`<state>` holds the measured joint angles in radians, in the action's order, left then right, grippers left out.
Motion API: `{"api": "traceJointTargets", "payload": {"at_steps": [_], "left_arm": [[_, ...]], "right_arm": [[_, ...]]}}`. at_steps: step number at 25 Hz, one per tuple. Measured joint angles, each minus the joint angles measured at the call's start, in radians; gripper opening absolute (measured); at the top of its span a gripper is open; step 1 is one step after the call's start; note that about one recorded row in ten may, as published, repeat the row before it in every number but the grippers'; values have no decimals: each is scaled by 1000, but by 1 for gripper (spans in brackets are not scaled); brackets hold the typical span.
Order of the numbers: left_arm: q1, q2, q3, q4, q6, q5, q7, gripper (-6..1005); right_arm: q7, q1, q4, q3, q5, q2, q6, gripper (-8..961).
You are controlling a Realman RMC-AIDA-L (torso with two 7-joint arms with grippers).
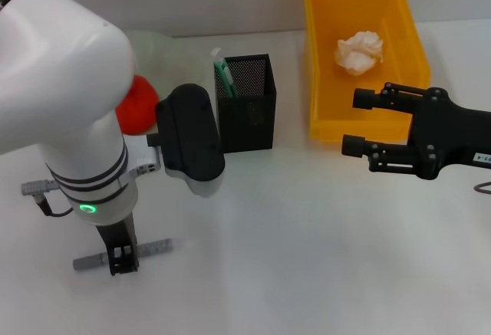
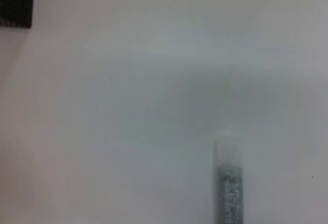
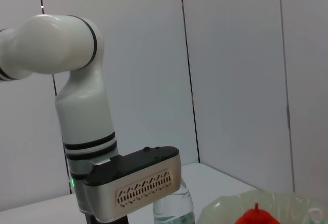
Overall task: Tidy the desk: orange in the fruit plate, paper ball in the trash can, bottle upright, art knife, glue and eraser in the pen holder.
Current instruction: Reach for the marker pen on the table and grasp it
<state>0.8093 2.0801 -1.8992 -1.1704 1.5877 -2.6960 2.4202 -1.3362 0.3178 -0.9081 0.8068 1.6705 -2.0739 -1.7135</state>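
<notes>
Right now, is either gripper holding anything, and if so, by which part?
The left gripper is down on the grey art knife, around its middle; whether it's clamped can't be told. The right gripper is open, holding nothing.

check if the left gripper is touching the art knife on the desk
Touching: in the head view the left gripper stands straight down on the grey art knife, its black fingers straddling the knife's middle.

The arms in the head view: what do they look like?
The left arm is glossy white and rounded, with black rings, a green light ring and a grey cable. It carries a black box; its tool is black. The right tool is matte black with blunt, square-tipped fingers.
</notes>
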Motion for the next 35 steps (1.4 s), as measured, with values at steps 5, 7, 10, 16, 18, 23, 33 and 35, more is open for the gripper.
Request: {"api": "traceJointTargets", "payload": {"at_steps": [5, 7, 10, 16, 18, 23, 33, 35], "left_arm": [[2, 0, 1, 0, 1, 2, 2, 350], [3, 0, 1, 1, 3, 2, 2, 257], [6, 0, 1, 6, 5, 2, 2, 223], [10, 0, 1, 9, 9, 4, 2, 165], [10, 0, 0, 9, 10, 4, 2, 149], [10, 0, 4, 9, 9, 4, 3, 152], [11, 0, 7, 9, 11, 6, 6, 158], [11, 0, 4, 9, 12, 7, 6, 159]], "right_arm": [[0, 0, 0, -2, 0, 0, -1, 762], [0, 0, 0, -2, 0, 0, -2, 762], [0, -2, 0, -2, 0, 0, -3, 762], [0, -4, -2, -2, 0, 0, -4, 762], [-1, -5, -3, -2, 0, 0, -4, 762], [-1, -5, -2, -2, 0, 0, -5, 762], [-1, -2, 0, -2, 0, 0, -5, 762], [-1, -2, 0, -2, 0, 0, -6, 762]]}}
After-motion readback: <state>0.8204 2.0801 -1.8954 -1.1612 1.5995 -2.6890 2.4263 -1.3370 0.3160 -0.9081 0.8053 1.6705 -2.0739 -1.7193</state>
